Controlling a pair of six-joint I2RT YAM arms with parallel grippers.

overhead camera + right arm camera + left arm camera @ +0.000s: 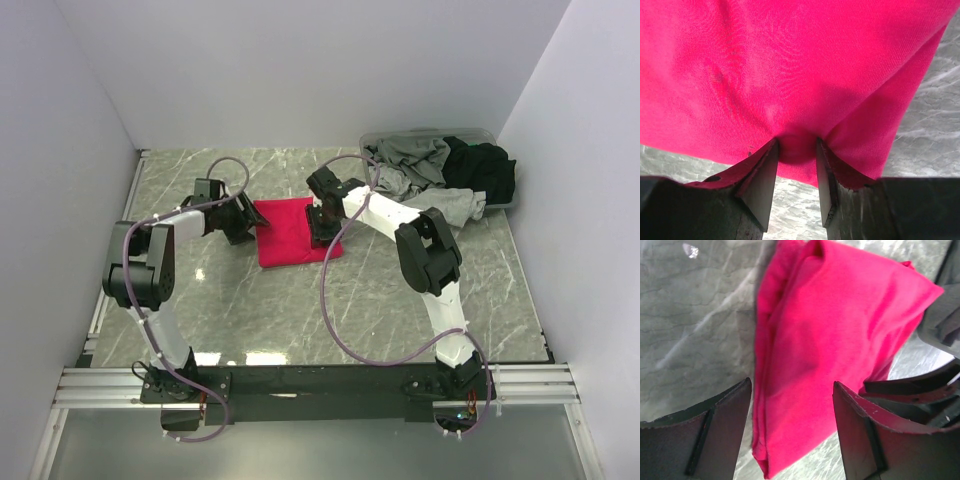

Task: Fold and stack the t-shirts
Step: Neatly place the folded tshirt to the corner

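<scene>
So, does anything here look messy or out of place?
Yes. The grey and black t-shirts lie in a crumpled heap at the far right, spilling over the rim of the tub onto the table. By contrast, the red t-shirt lies folded mid-table.

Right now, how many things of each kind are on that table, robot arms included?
Robot arms: 2
Red t-shirt, folded: 1
Plastic tub: 1
Heap of grey and black clothes spilling from the tub: 1, pieces too tangled to count
Total: 5
</scene>
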